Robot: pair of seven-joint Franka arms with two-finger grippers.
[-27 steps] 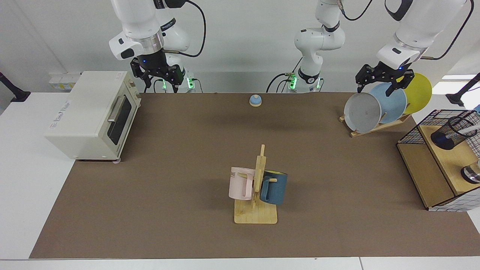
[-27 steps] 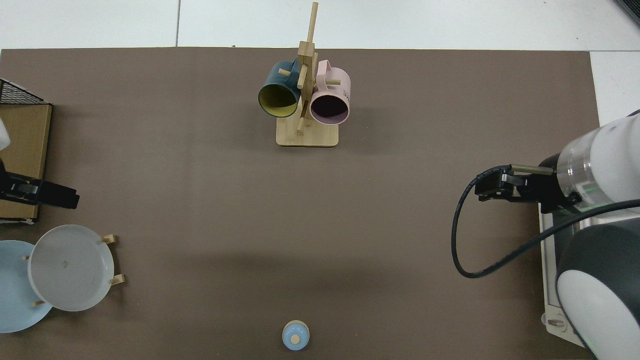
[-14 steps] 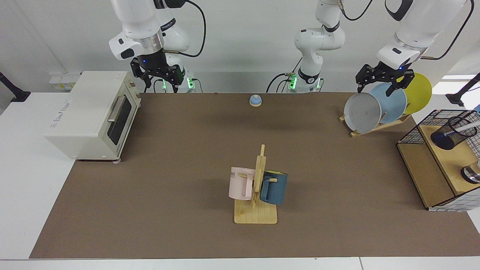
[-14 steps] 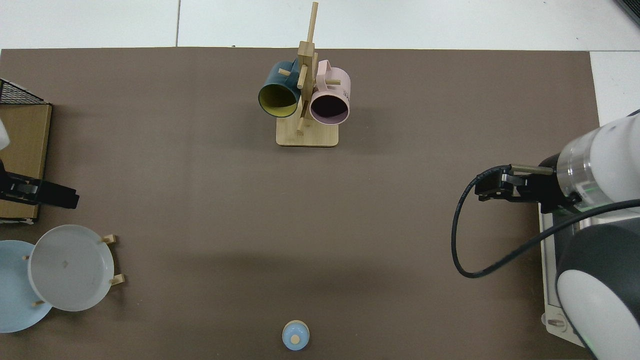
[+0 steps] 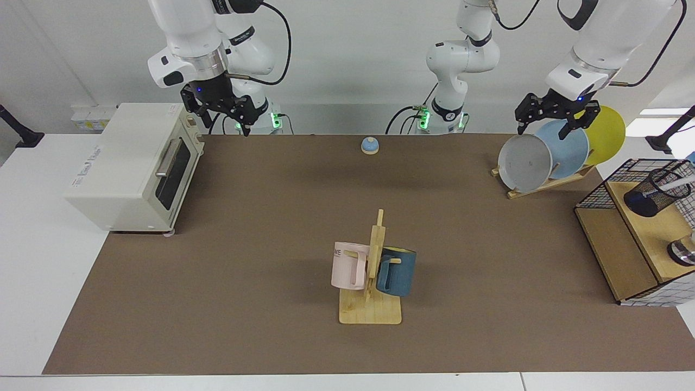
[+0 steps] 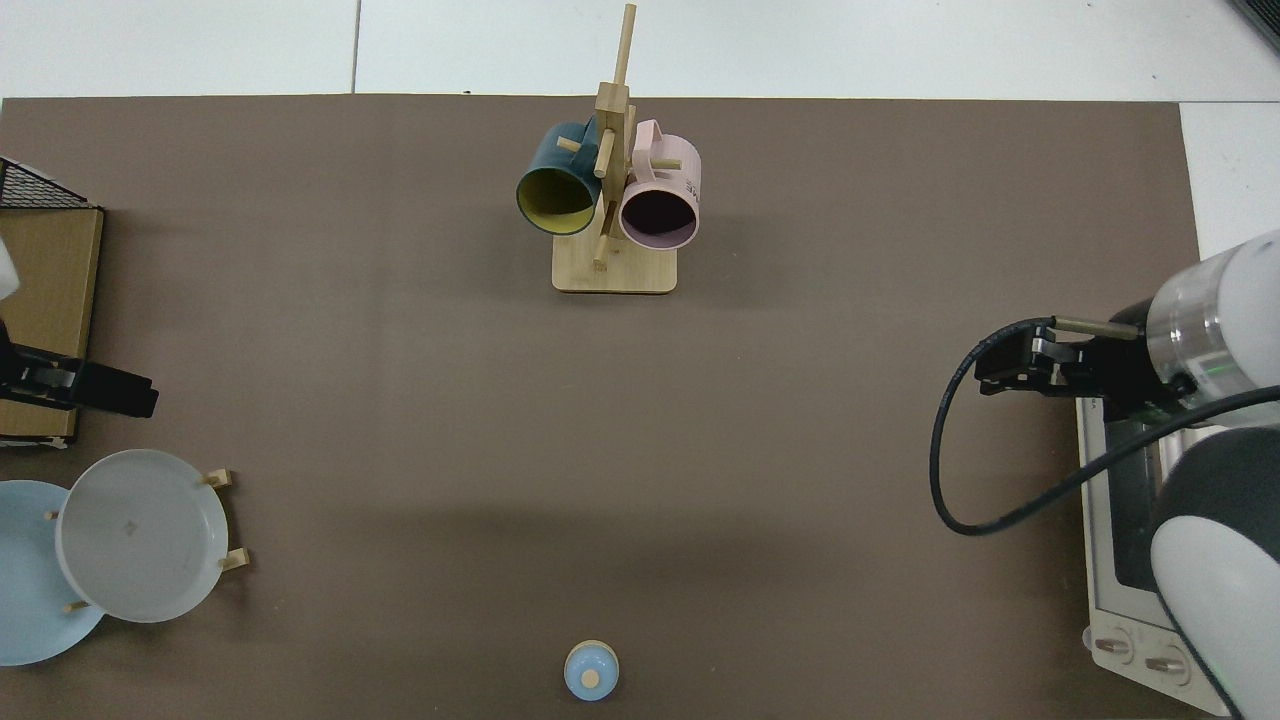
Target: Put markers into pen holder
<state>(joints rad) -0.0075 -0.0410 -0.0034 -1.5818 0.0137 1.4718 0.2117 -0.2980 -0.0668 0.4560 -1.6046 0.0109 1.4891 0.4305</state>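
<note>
The oven is being overhung by the right gripper, fingers spread, empty. The left gripper, also spread, is being kept above the plates. The holder is being kept on the shelf; a marker is leaning inside.

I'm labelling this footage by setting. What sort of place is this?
Probably a robotics lab staged as a kitchen tabletop: white robot arms stand behind a brown mat set with a cream toaster oven, a wooden mug rack and a black wire-mesh pen holder.
</note>
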